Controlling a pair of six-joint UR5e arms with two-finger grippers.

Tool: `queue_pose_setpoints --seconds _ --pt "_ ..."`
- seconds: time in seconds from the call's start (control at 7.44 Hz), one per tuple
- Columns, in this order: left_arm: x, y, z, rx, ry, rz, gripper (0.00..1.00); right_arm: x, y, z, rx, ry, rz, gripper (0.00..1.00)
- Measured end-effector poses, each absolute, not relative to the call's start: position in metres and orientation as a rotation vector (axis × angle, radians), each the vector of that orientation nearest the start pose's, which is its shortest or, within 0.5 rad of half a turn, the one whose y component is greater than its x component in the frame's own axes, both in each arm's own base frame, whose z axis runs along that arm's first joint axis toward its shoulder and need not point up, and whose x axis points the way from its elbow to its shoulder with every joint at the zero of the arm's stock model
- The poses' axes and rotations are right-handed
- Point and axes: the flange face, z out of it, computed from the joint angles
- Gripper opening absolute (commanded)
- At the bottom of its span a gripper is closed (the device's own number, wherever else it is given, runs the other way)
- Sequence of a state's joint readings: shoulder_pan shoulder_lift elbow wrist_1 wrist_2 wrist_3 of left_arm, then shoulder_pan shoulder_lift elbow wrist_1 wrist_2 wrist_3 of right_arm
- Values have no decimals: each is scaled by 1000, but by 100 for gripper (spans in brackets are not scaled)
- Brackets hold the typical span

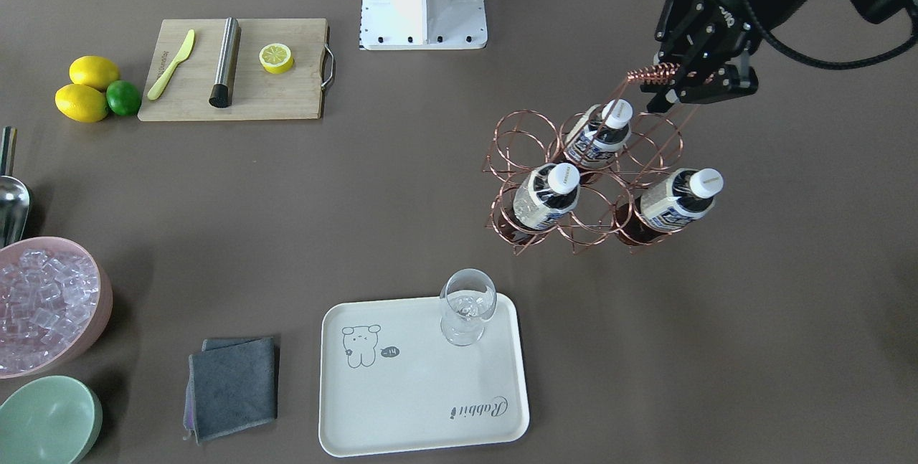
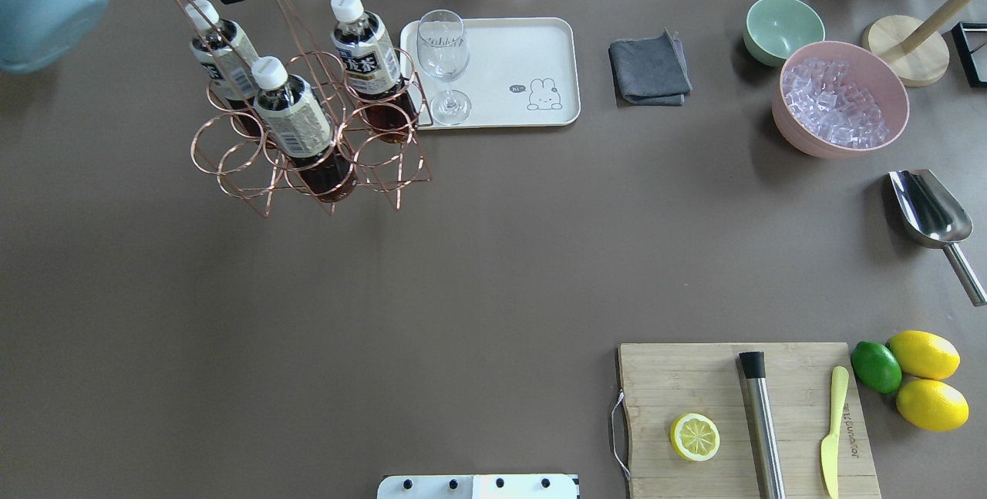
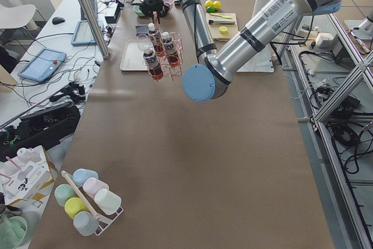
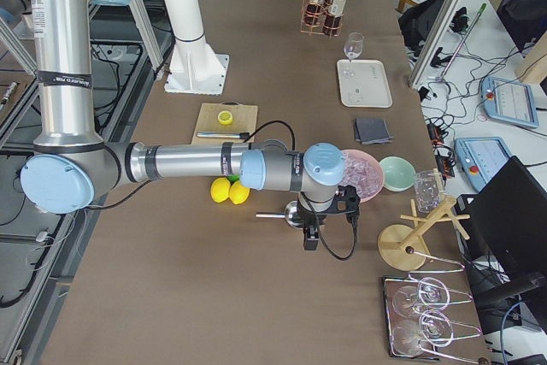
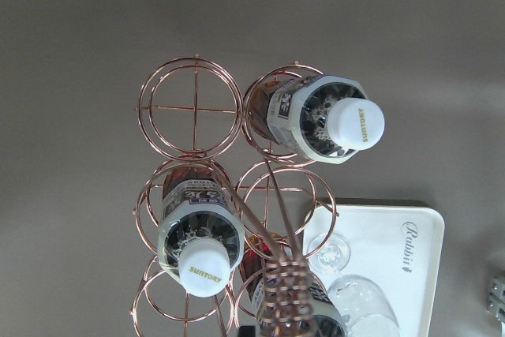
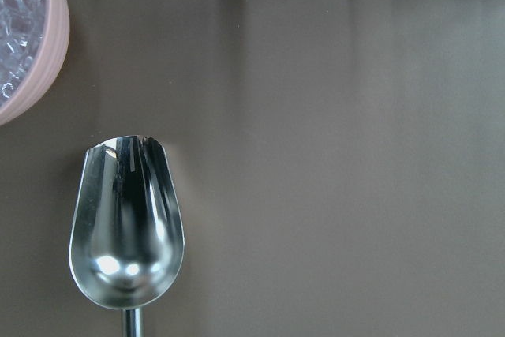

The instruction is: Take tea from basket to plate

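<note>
Brown tabletop (image 1: pixel 358 199), copper wire basket (image 5: pixel 193 106) gripped by its handle.
Left gripper (image 1: pixel 678 84) is clamped on the coiled handle (image 1: pixel 651 75); three tea bottles (image 1: pixel 546 196) stand in the rings, just left of the cream tray (image 1: pixel 423 392). Right gripper (image 4: pixel 312 232): fully open.

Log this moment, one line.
left pincer: grips basket by handle | tea: three bottles inside | plate: wine glass | right pincer: over scoop

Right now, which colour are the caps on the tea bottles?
White; the caps show best in the left wrist view.
</note>
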State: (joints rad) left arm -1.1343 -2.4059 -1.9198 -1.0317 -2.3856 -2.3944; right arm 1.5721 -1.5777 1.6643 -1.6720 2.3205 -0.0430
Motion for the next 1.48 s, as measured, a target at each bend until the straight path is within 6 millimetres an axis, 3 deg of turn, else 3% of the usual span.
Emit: queue_pose_setpoints --seconds 0.54,0.94,1.08,1.48 --pt "252 -518 43 -826 769 -1528 0 66 -486 628 2 -751 -34 100" --pt "336 -470 33 -782 710 -1542 0 66 -483 631 -4 -750 -31 100" --pt "350 -462 32 -778 700 -1548 0 66 -481 633 -7 -750 -30 100" --pt "373 -468 25 -780 682 -1565 0 66 -480 635 1 -751 -55 100"
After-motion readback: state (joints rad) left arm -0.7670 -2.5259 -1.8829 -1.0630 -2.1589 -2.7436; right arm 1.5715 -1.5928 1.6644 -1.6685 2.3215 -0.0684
